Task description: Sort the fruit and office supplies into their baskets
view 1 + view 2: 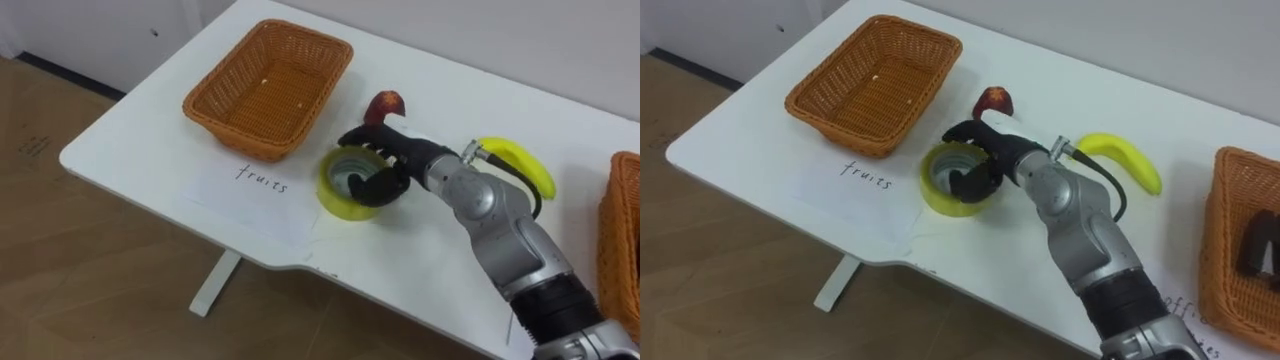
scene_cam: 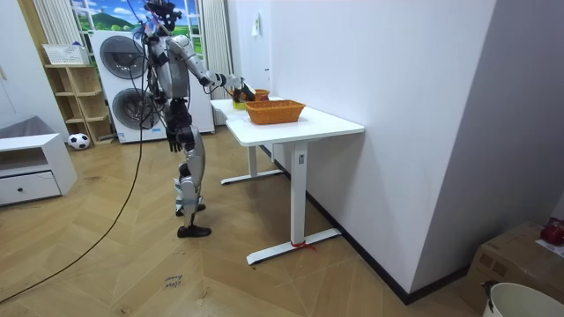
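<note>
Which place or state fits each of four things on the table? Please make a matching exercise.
Things:
1. tape roll
2. banana
3. red fruit
4. left basket

Places or states:
a. holds no fruit
b. just behind the right hand
c. about to be gripped by the right hand
d. on the table, right of the wrist

Pairs: 1-c, 2-d, 3-b, 4-a.
</note>
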